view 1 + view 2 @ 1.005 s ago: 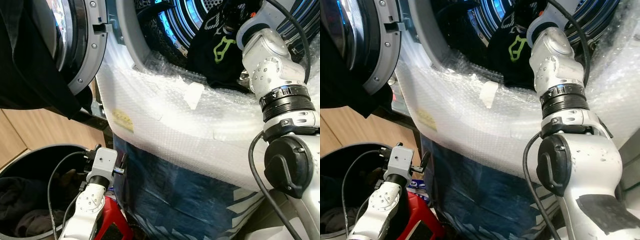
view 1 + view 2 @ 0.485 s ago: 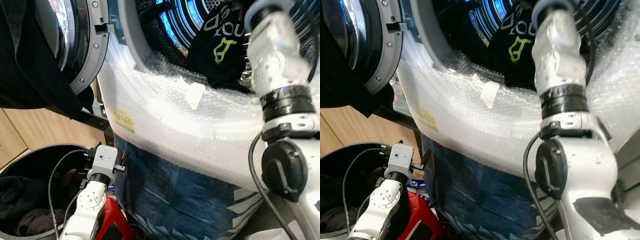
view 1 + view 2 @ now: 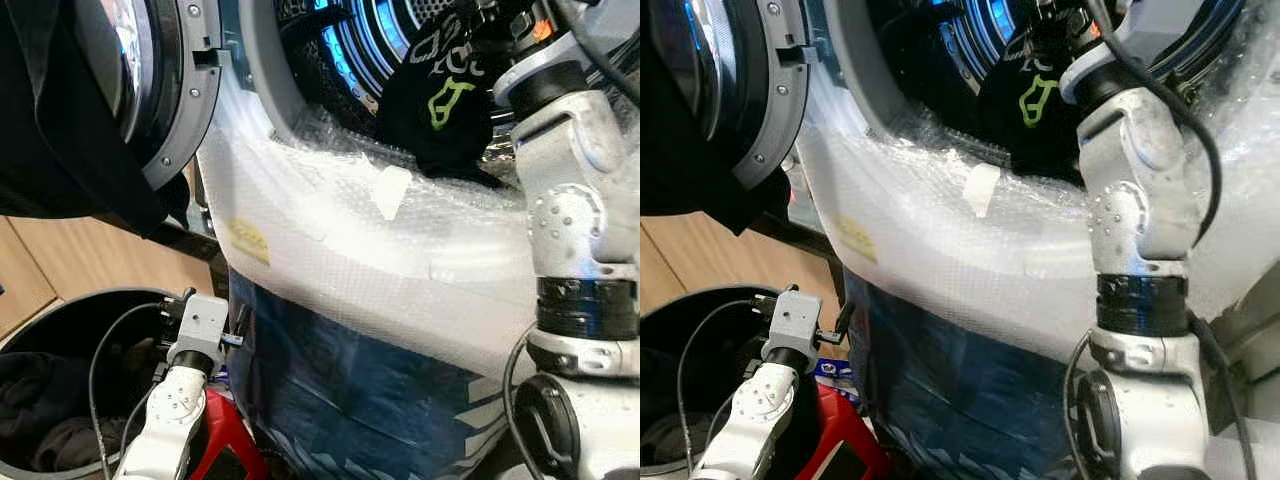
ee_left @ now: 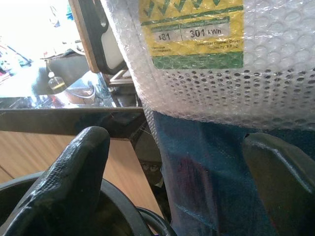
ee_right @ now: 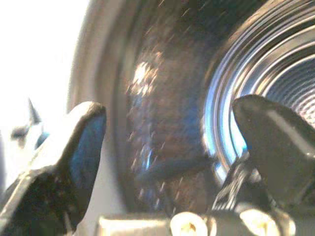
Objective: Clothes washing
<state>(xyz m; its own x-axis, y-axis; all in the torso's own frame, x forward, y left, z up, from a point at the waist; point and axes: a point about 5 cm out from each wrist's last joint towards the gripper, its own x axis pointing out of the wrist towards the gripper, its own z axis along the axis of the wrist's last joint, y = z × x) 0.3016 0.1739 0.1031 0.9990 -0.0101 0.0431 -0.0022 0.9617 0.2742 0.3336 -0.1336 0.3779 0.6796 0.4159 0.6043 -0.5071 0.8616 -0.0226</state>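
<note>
The black garment (image 3: 440,110), soft cloth bearing a green and white print, lies bunched at upper right of the left eye frame, inside the washing machine's drum, only its lower edge at the lip. The right arm (image 3: 570,190) rises along the right edge of that frame and reaches into the opening above the garment; the right gripper (image 5: 167,147), in its wrist view, stands with fingers spread wide and nothing between them, facing the ribbed, blue-lit steel drum. The garment therefore lies below and just beside that gripper, toward the camera, its bulk resting inside the lip; the right arm is clearly the nearer. The machine's front is wrapped in bubble wrap (image 3: 400,250), dimpled and glossy, over blue sheeting. The round door (image 3: 170,90) stands open at upper left. The left gripper (image 4: 177,167) hangs low at lower left, fingers apart and empty, beside a round dark basket (image 3: 60,400) holding dark clothes. Judgement: the garment wants pushing inward clear of the lip.
</note>
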